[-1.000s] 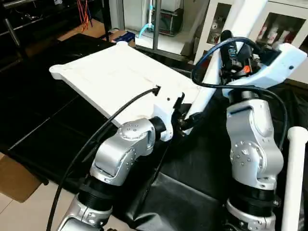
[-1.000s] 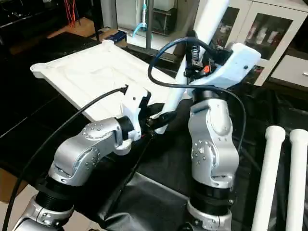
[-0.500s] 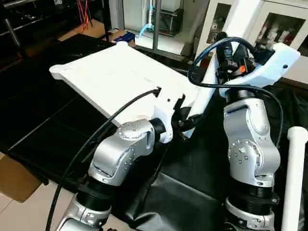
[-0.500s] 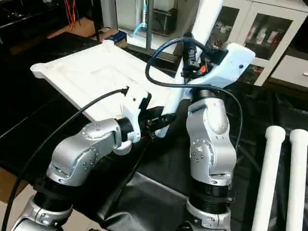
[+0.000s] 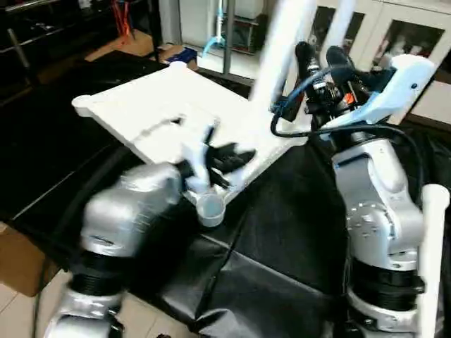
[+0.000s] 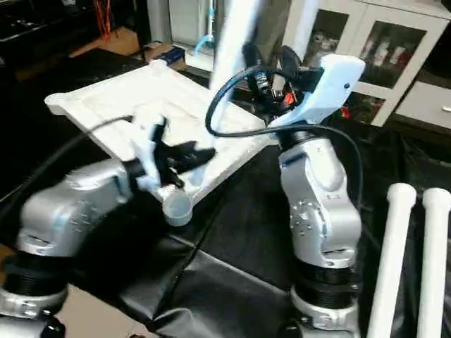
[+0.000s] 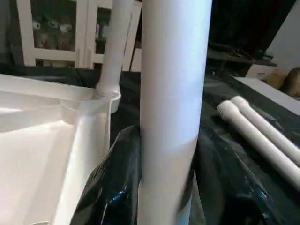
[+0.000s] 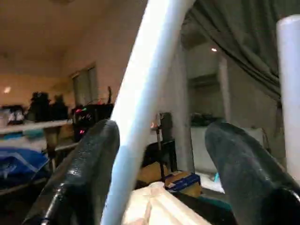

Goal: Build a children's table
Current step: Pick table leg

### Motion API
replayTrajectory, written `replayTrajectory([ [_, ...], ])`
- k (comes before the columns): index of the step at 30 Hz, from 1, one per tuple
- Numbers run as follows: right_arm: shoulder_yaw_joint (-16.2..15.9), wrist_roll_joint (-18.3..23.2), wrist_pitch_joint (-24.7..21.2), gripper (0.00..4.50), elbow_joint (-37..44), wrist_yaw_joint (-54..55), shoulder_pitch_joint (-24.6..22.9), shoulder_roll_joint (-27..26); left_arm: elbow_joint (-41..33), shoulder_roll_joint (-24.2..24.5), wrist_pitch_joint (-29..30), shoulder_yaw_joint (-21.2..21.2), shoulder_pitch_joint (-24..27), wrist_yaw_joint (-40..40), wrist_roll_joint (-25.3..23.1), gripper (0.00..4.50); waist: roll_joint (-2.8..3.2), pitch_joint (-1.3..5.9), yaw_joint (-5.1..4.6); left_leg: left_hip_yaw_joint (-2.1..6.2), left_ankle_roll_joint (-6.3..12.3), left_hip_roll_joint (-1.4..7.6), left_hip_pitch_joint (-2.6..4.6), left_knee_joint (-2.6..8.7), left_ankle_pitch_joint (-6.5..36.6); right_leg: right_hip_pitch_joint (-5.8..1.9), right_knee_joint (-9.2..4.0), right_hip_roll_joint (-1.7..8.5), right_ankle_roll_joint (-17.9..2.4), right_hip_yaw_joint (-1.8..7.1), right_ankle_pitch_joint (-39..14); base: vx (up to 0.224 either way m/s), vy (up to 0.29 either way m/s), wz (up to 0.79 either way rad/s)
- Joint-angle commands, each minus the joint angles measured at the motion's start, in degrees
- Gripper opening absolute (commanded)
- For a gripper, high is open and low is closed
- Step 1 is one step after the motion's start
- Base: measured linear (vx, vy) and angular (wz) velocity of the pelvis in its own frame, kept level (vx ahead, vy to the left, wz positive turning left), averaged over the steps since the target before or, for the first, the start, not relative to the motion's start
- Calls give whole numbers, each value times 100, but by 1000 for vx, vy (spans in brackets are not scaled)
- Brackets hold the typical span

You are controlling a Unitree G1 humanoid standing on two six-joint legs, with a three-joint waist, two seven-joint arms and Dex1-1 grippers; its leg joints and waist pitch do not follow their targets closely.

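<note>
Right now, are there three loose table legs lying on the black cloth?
No, two loose white legs lie side by side on the black cloth.

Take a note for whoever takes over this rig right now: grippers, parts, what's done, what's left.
Left gripper: closed around the lower end of the held leg.
Right gripper: open, fingers clear of that leg.
Tabletop: upside down on the black cloth.
Done: fitted leg stands in a far corner.
Left: seat the held leg. The near corner socket is empty, and two spare legs lie on the robot's right.
</note>
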State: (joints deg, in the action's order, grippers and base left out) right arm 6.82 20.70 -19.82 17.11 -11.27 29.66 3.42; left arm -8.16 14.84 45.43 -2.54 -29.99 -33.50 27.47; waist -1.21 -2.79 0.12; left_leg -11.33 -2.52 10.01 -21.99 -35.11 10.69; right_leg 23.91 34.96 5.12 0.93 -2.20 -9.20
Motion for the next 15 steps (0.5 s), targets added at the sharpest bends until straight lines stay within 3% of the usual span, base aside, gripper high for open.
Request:
replayTrajectory([
  [1,-46,-226,161,349,-74,-344,143,323,-211,189,138,203,-136,-174,191,143,-11,387,12,99,-97,191,118,407,1017,-275,-337,142,-825,175,-1152,0,0,0],
  [2,-131,-358,364,351,-155,-633,158,572,-234,339,204,283,-128,-246,232,143,-49,392,19,98,-94,196,113,403,1042,-277,-339,152,-820,170,-1200,0,0,0],
  [3,-235,-628,848,351,-343,-1092,189,979,-268,625,315,401,-100,-412,292,143,-61,380,33,92,-86,195,119,399,1049,-273,-343,150,-789,174,-1277,0,0,0],
  [4,-389,-1095,1445,351,-612,-1542,263,1537,-309,995,494,538,-64,-631,372,143,-32,379,52,109,-116,203,119,394,1073,-271,-326,172,-801,164,-1369,0,0,0],
  [5,-515,-1440,1920,351,-824,-1832,368,1943,-331,1249,639,608,-50,-789,437,143,-77,377,50,98,-124,201,113,387,1085,-269,-332,172,-798,161,-1418,0,0,0],
  [6,-608,-1644,2236,351,-980,-2033,483,2216,-339,1412,730,644,-54,-894,481,143,-57,350,42,97,-122,189,111,384,1129,-264,-336,167,-806,171,-1537,0,0,0],
  [7,-619,-1663,2280,351,-1015,-2063,516,2257,-335,1437,738,647,-61,-912,488,143,-85,345,20,92,-81,189,111,377,1191,-254,-346,173,-851,179,-1598,0,0,0],
  [10,-848,-2283,3043,351,-1420,-1963,953,2654,-340,1621,1029,741,-124,-984,629,143,-73,355,45,99,-22,209,132,369,1138,-228,-324,186,-1018,173,-1485,0,0,0],
  [15,-1546,-3681,4147,351,-2148,-1396,1702,3258,-498,1694,1292,609,-141,-977,774,143,-72,345,42,93,-117,206,150,357,1286,-223,-295,152,-1158,160,-1343,0,0,0],
])
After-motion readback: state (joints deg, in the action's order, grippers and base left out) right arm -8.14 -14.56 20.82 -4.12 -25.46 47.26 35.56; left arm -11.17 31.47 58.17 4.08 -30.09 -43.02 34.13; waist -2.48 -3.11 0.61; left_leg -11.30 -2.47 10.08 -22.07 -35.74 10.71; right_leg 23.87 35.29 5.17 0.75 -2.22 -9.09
